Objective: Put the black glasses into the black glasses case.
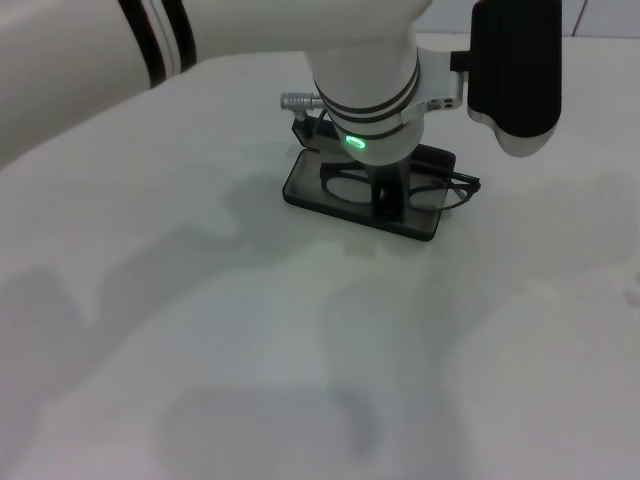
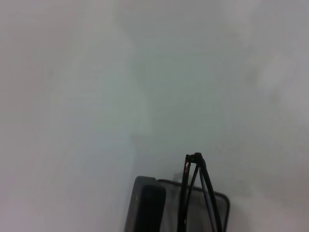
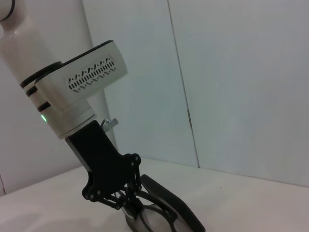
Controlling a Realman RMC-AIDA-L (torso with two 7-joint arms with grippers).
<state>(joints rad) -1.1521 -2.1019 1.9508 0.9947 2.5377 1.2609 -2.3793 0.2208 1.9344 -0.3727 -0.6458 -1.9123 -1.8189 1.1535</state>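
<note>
The black glasses case lies open on the white table, grey lining up, its lid behind it. The black glasses sit across the case, one end reaching past its right edge. My left gripper comes straight down onto the middle of the frame and is shut on it. In the left wrist view the folded temple arms of the glasses stand over the case. The right wrist view shows the left gripper from the side, at the glasses and case. My right arm is out of view.
White table spreads all around the case, marked only by arm shadows. A pale wall stands behind the table's far edge.
</note>
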